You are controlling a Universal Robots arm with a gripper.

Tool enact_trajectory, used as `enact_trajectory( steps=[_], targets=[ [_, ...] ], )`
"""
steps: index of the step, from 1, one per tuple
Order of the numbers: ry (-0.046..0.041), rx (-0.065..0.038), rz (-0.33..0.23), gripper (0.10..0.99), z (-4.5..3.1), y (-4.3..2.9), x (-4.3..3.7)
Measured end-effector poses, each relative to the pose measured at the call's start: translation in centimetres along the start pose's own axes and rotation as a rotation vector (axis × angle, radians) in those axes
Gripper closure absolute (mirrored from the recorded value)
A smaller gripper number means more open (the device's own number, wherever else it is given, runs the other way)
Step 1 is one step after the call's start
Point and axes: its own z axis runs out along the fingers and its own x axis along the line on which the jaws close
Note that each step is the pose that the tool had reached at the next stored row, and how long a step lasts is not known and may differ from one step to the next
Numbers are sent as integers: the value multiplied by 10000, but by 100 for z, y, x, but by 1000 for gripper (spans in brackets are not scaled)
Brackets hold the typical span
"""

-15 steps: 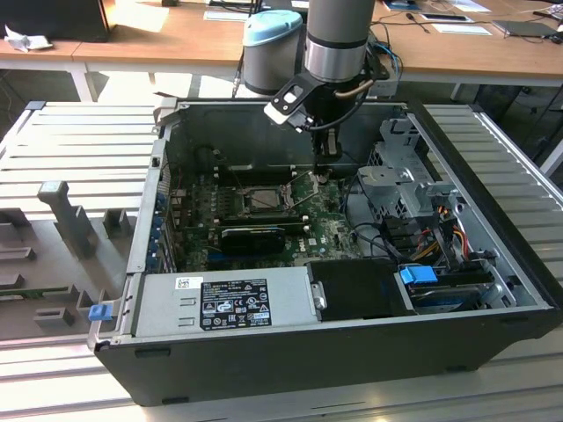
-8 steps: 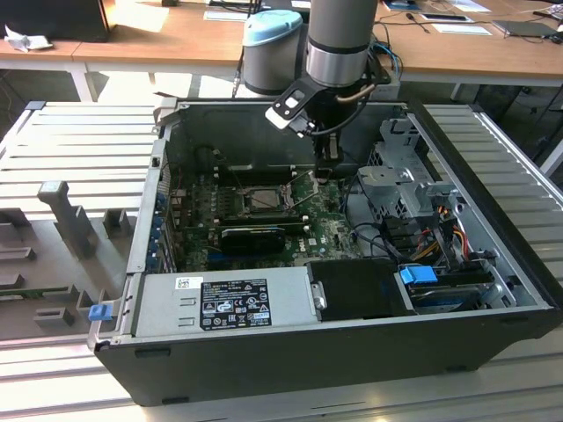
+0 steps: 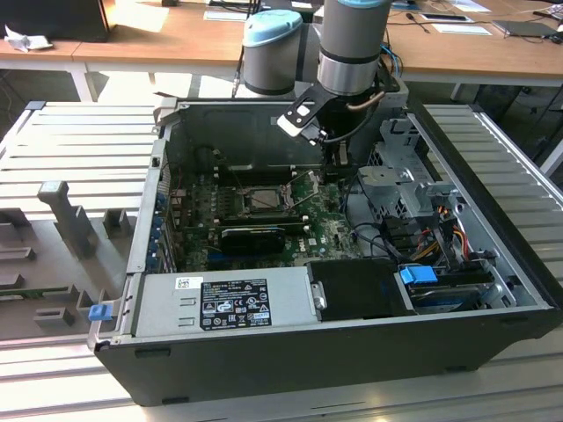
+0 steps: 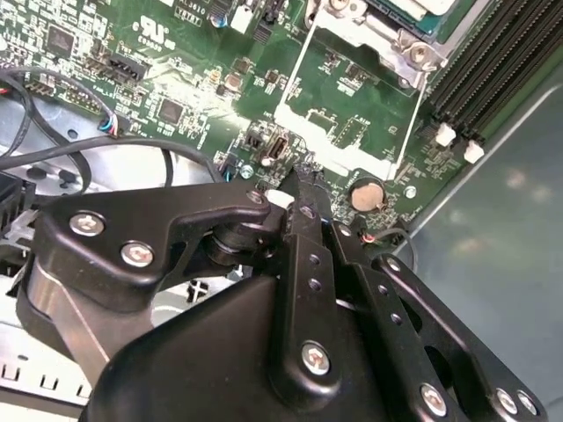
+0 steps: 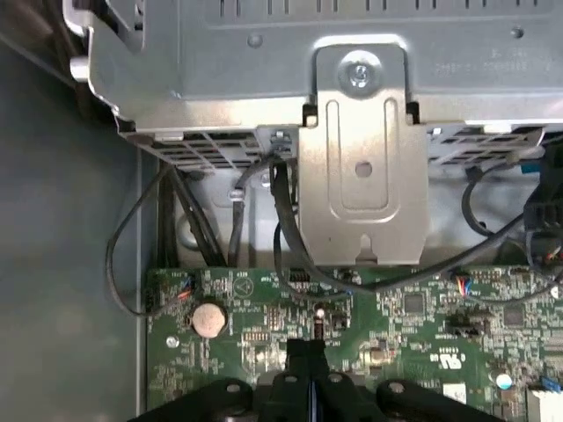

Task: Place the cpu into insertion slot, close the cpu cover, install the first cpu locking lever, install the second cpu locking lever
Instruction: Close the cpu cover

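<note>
Exterior view: claw (image 3: 338,163) hung inside the open computer case (image 3: 352,352), over the motherboard (image 3: 327,225), at the exterior view's right of the insertion slot (image 3: 262,199). Second wrist view: fingers (image 4: 308,227) were together; a cpu cover (image 4: 396,44) corner lay beyond. First wrist view: coin battery (image 5: 208,318) sat near the tip.

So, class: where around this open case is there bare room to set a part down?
Bare: the ribbed table at the exterior view's right of the case, and at its left, between the grey blocks and the desk. Crowded: inside the case, with board, cables and drive cage.
</note>
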Motion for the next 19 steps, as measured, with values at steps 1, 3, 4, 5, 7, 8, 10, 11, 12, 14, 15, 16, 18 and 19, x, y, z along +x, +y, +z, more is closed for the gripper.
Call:
enact_trajectory(
  steps=[1,3,4,5,7,8,10,11,12,14,15,16,18,19],
  targets=[
    [-5,102,-1,980,15,0,-1],
    [-10,501,12,980,10,1,-1],
    [-12,577,13,980,-1,2,0],
    [-11,631,16,980,-15,2,0],
    [-11,631,16,980,-19,-27,-1],
    [-11,631,16,980,-20,-43,-1],
    [-11,632,16,980,-21,-54,-1],
    [-10,631,16,980,-21,-60,-1],
    [-11,631,15,980,-21,-64,-1],
    [-11,631,15,980,-22,-86,-1],
    [-11,631,16,980,-24,-107,-2],
    [-9,623,15,980,-25,-127,-2],
    [-10,582,12,980,-29,-191,-3],
    [-10,565,14,980,-32,-230,-4]
  ],
)
